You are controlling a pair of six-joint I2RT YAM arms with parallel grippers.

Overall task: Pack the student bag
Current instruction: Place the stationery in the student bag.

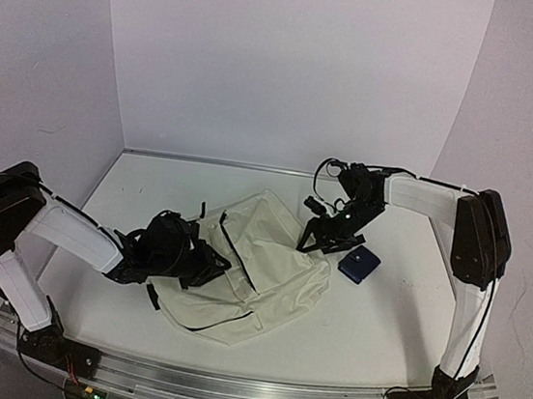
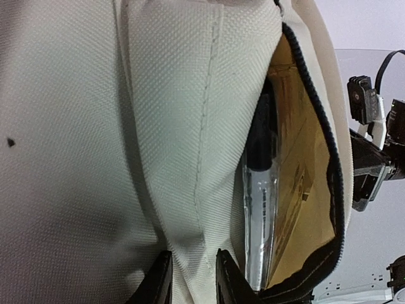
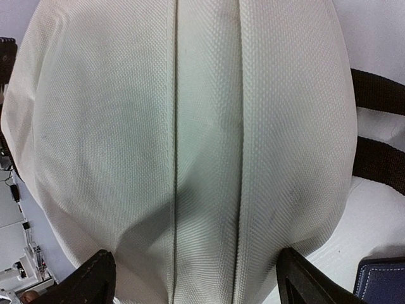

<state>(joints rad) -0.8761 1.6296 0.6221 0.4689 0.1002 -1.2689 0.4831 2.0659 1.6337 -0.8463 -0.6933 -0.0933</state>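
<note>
The left gripper [image 2: 193, 259] is right up close. Its two black fingers [image 2: 161, 282] are nearly together and pinch a fold of cream cloth on the student bag [image 1: 253, 266]. Just beside that fold the bag's pocket [image 2: 325, 126] gapes open, with a clear pen [image 2: 259, 196] with a black cap and a brown paper [image 2: 300, 183] inside. The bag lies flat on the white table [image 1: 396, 332]. The right gripper [image 3: 192, 253] is at the bag's right side. Its fingers are spread wide with the bag's round bulge between them, and I cannot tell if they touch it. A small blue pouch [image 1: 360, 265] sits just right of the bag.
</note>
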